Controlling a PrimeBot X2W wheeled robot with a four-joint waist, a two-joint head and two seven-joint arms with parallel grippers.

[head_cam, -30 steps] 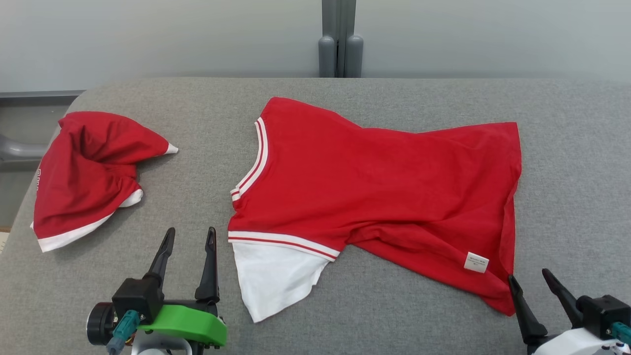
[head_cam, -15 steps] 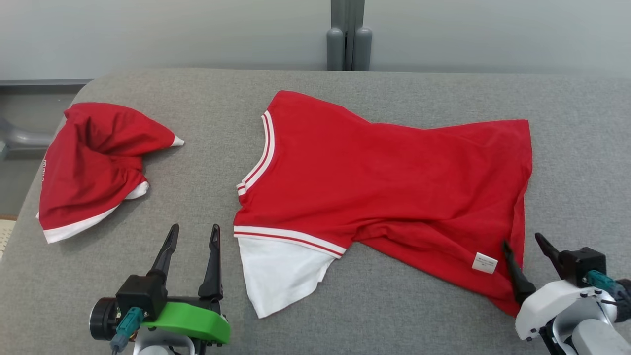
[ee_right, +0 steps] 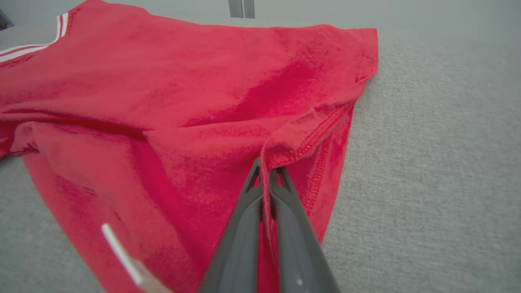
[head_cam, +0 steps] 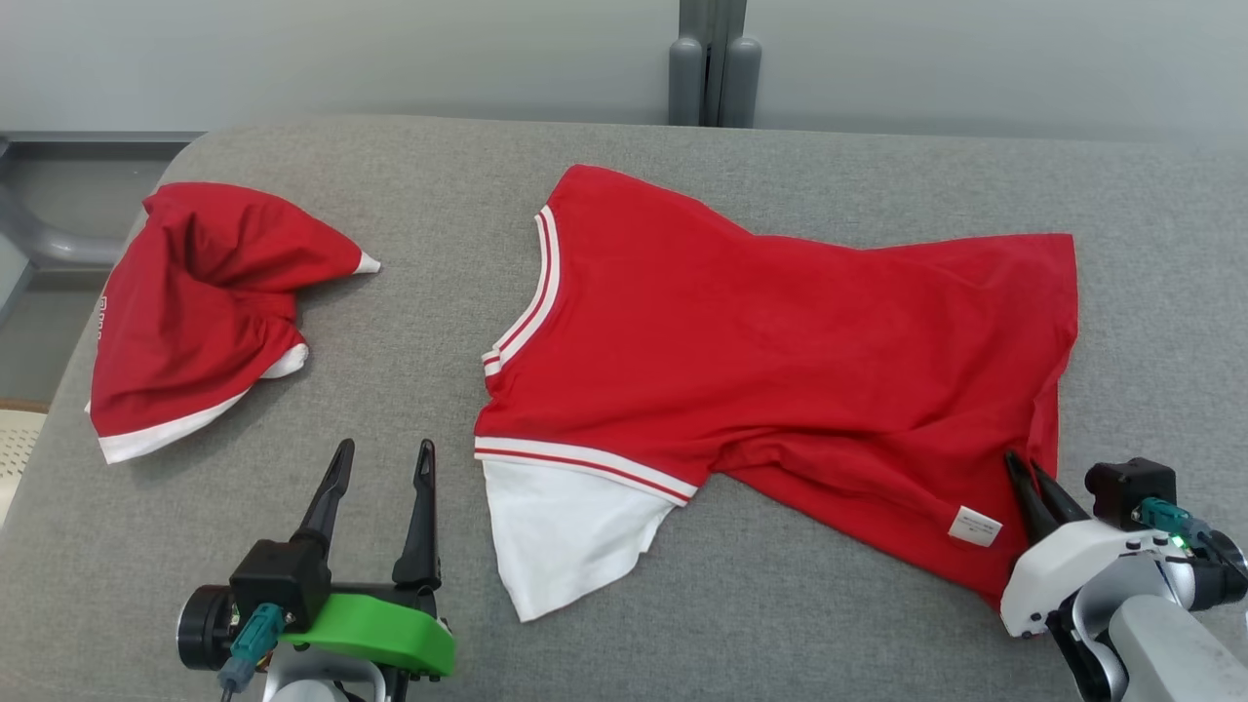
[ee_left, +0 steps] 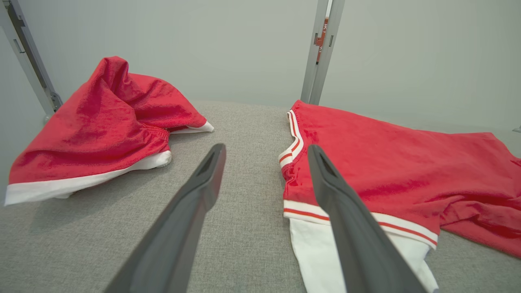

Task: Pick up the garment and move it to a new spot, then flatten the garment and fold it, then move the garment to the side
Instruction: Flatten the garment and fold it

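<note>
**Right gripper clamps the shirt's hem**

Head view: the red shirt lies spread on the grey table, from centre to right. The right gripper is clenched on its hem, near the white label. The left gripper stands released, beside the white sleeve. A red bundle sits far left.

Left wrist view: fingers spread wide, nothing between them.

Right wrist view: fingers pressed together, with a fold of the hem nipped between.
</note>
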